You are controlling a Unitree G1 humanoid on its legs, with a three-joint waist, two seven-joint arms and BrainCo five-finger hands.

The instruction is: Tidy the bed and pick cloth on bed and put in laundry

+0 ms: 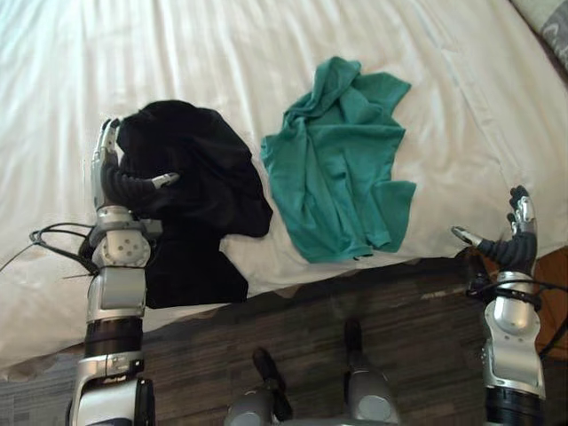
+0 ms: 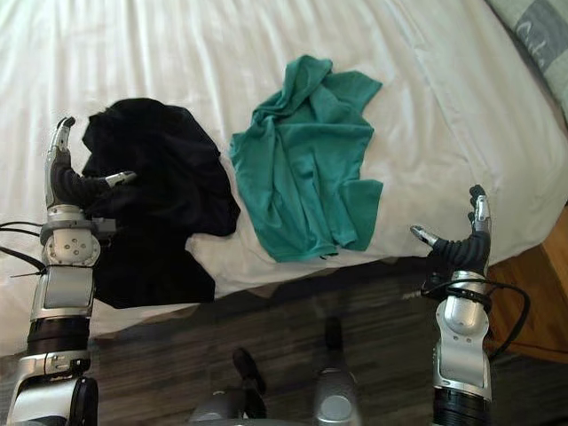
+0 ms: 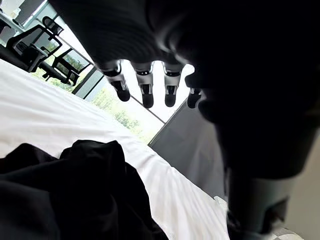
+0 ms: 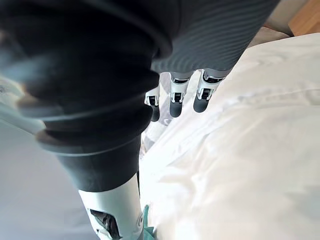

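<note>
Finds nothing collected: black cloth [image 1: 191,177] and green cloth [image 1: 342,169] at the bed [image 1: 222,53] near edge, left hand [image 1: 114,182] and right hand [image 1: 513,247] empty, fingers [image 3: 146,92] straight.

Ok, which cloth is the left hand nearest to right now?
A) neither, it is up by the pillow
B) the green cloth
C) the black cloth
C: the left hand is raised at the left edge of the black cloth, its fingers straight and holding nothing, while the green cloth lies apart, further toward the robot's right on the bed.
</note>
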